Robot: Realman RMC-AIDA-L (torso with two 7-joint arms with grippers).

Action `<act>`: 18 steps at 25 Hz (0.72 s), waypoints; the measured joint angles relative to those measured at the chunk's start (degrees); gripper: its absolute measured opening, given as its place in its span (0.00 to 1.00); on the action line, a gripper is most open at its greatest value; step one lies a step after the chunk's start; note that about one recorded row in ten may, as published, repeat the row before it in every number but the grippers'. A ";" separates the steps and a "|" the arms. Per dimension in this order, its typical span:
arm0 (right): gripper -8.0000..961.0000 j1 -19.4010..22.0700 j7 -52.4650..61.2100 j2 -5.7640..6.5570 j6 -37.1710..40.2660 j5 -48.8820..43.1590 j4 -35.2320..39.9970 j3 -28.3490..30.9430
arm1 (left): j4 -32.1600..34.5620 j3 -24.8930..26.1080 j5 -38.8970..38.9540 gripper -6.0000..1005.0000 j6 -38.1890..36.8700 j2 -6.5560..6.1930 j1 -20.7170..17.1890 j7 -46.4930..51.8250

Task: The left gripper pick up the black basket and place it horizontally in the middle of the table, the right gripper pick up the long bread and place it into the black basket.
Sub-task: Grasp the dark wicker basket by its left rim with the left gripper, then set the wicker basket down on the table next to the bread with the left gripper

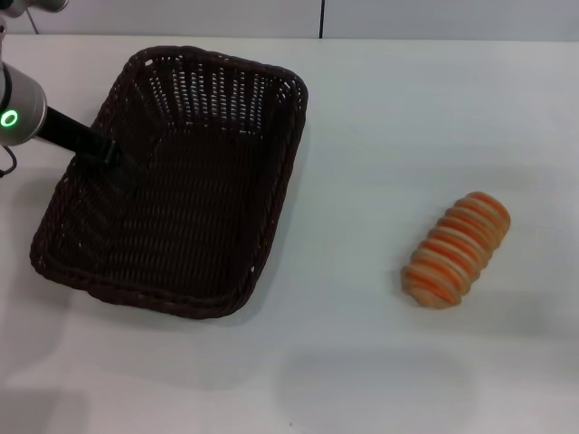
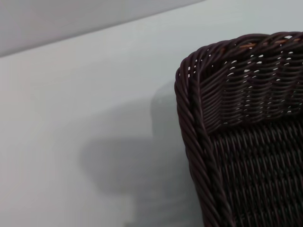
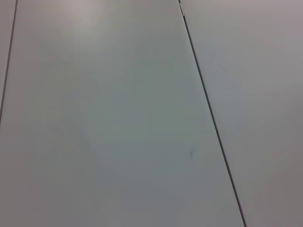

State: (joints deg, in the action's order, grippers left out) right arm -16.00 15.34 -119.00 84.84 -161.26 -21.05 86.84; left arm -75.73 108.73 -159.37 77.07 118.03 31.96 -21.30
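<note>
On my far left in the head view, the silver arm with the green ring light (image 1: 9, 117) reaches in from the edge, and the left gripper (image 1: 116, 158) sits right at the left long rim of the black basket (image 1: 208, 262). Its dark fingers blend into the dark weave there, so I cannot tell whether they are clamped on the rim or parted.

The basket lies on the left half of the table (image 1: 362, 108), angled, its far end leaning toward the right and its near end toward me and the left. I cannot tell whether any part of it is lifted off the surface. My left wrist view gives me one braided corner of the basket (image 2: 189, 109) and the open-weave wall beside it, with a soft shadow on the white top next to it.

Moving right, bare white table, then the long bread (image 1: 457, 250) lies flat, well apart from the basket, tilted diagonally.

The right gripper does not show anywhere; its wrist view gives me only pale surface crossed by thin dark seams (image 3: 208, 113).
</note>
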 joint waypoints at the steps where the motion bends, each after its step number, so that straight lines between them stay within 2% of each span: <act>1: 0.65 0.00 0.00 0.00 0.10 0.00 -0.05 -0.04 | 0.00 0.00 0.00 0.21 0.00 0.00 0.00 0.00; 8: 0.65 0.31 0.04 0.00 0.93 0.09 -0.13 -0.13 | -2.01 0.87 1.14 0.20 -0.56 0.05 -0.15 -4.34; 9: 0.65 0.45 0.04 0.00 0.98 0.16 -0.15 -0.14 | -2.82 7.05 5.76 0.20 -1.56 -0.07 -0.31 -11.45; 11: 0.65 0.70 0.05 0.00 1.15 0.21 -0.19 -0.14 | -3.09 11.35 9.83 0.20 -1.10 -0.16 -0.32 -16.37; 12: 0.65 0.81 0.06 0.00 1.22 0.22 -0.20 -0.09 | -3.09 11.35 9.83 0.20 -1.10 -0.16 -0.32 -16.37; 13: 0.65 0.90 0.11 0.00 1.28 0.24 -0.22 -0.05 | -3.23 15.74 15.07 0.19 0.24 -0.33 -0.32 -22.42; 16: 0.65 1.38 0.90 0.00 1.31 0.26 -0.68 -0.04 | -3.24 19.70 20.29 0.19 2.89 -0.77 -0.20 -28.95; 18: 0.65 1.68 1.45 0.00 1.31 0.28 -1.00 0.00 | -3.24 20.49 21.74 0.19 4.06 -1.04 -0.01 -30.61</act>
State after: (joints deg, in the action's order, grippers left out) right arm -14.31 16.79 -119.00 86.15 -160.98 -22.05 86.83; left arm -78.97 129.22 -137.63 81.14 116.99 31.95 -51.90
